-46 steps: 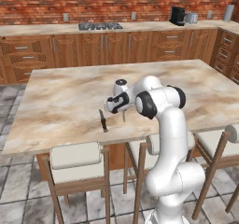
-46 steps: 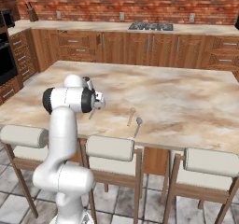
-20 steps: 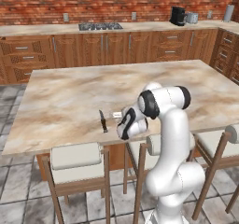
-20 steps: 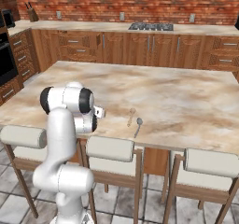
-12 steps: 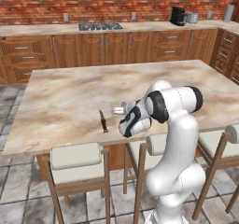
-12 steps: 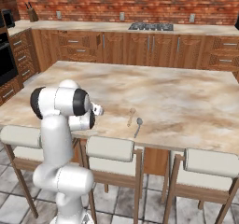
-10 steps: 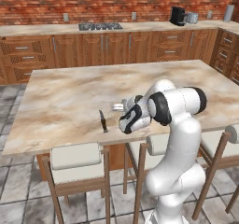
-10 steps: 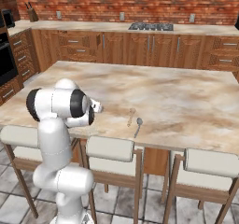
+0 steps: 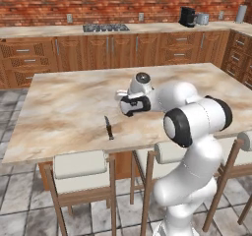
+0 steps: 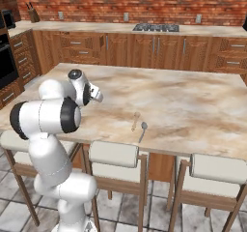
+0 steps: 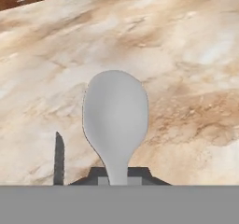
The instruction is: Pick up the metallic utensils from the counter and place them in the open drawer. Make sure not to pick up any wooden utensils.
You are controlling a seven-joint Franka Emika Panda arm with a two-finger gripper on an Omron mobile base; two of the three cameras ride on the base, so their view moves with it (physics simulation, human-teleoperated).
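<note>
My gripper point(image 11: 119, 174) is shut on the stem of a pale grey spoon-shaped utensil point(image 11: 115, 115), whose bowl points away from the hand above the marbled counter point(image 11: 186, 55). In the left base view the gripper point(image 9: 119, 95) hovers a little over the counter point(image 9: 64, 102), up and right of the black-handled knife point(image 9: 108, 128). That knife point(image 11: 58, 157) lies flat. From the right base view, the gripper point(image 10: 99, 96) is left of a silver spoon point(image 10: 143, 131) and the tan wooden utensil point(image 10: 135, 121), both near the front edge. The open drawer is the top one at the left of the back cabinets.
Stools point(image 9: 81, 168) stand along the island's near side under the front edge. A long counter with a cooktop point(image 9: 106, 27) runs along the brick wall behind. A coffee machine point(image 9: 187, 16) stands at the far right.
The gripper went down to the counter beside the knife, closed on the grey spoon-shaped utensil and has lifted it up and back. Knife, silver spoon and wooden utensil have not moved.
</note>
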